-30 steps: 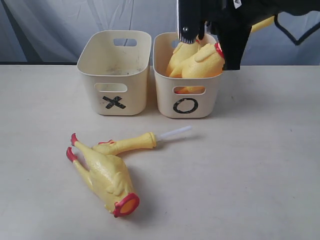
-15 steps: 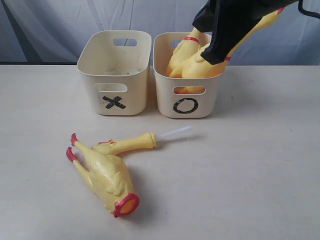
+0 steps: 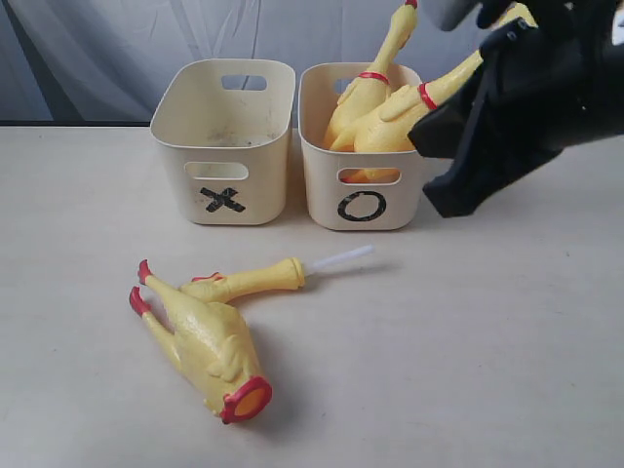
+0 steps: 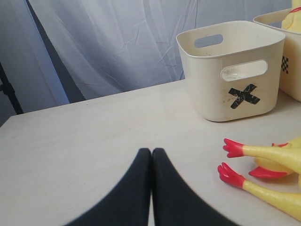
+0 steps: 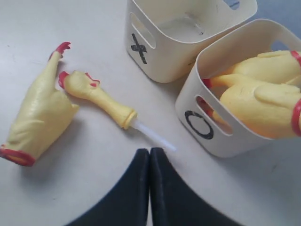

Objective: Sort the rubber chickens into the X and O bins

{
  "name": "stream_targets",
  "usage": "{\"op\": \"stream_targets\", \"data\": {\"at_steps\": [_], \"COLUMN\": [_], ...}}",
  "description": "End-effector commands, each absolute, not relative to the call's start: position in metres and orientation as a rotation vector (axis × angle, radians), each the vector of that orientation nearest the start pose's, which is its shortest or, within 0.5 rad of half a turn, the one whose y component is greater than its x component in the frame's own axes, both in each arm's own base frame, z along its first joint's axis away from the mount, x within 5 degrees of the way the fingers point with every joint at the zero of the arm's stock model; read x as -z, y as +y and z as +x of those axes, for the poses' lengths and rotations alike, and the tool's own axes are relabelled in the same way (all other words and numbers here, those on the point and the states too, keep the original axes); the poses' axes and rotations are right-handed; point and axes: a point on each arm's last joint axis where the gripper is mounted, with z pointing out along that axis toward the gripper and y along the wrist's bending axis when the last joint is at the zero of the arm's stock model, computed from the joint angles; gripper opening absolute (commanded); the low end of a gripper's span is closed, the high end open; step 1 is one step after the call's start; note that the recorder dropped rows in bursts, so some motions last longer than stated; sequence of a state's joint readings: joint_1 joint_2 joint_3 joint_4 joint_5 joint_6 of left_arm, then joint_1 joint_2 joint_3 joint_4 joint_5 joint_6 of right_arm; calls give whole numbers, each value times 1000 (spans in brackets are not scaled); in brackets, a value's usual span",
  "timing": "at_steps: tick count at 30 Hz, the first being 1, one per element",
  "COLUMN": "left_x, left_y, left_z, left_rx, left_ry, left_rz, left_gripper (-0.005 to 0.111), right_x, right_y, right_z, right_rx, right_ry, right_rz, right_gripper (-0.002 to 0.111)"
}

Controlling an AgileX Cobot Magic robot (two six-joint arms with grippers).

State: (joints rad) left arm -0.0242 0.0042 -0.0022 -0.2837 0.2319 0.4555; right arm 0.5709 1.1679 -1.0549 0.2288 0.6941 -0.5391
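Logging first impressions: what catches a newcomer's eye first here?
Two whole yellow rubber chickens poke from the cream plastic tub marked O. On the table before the matching X tub lie a headless yellow chicken body and a slim yellow fragment with white tube.

Pictured in the exterior view, a pale cream tabletop (image 3: pixel 468 341) is spread across the lower three quarters of the frame, its matte surface faintly streaked and marked by soft shadows. Across the top of the frame, a blue-grey fabric backdrop (image 3: pixel 97 49) is hung in loose vertical folds. A dark strip (image 3: pixel 39 122) is seen at upper left, where the tabletop's far edge is met by the fabric. In the left wrist view, a thin black pole (image 4: pixel 8 92) is caught against the backdrop.
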Motion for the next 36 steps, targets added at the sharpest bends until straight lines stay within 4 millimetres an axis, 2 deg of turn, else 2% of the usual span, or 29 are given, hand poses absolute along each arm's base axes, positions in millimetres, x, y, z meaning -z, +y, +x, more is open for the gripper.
{"op": "stream_targets", "data": {"at_steps": [1,7,14,24,28,36], "left_x": [-194,-194,-196,-202,-203,-210], "left_y": [-7,-7,-8,-6,-6,-4], "left_z": [55,55,56,56,56,56], "left_rx": [-63,-63,21,43,83,270], "left_ry": [1686,1686,1672,1606,1594,1513], "left_rz": [214,214,141,79,40,-177], "left_gripper": [0,0,0,0,0,0], "right_x": [-349,-324,-311,-333,-338,-343], "right_y": [134,120,104,83,79,75], "right_z": [175,146,117,85,78,72], "right_rx": [-413,-488,-531,-537,-538,-554], "right_ry": [2021,2077,2042,1863,1827,1780], "right_rz": [-987,-964,-929,-885,-876,-846], "right_gripper": [0,0,0,0,0,0]}}
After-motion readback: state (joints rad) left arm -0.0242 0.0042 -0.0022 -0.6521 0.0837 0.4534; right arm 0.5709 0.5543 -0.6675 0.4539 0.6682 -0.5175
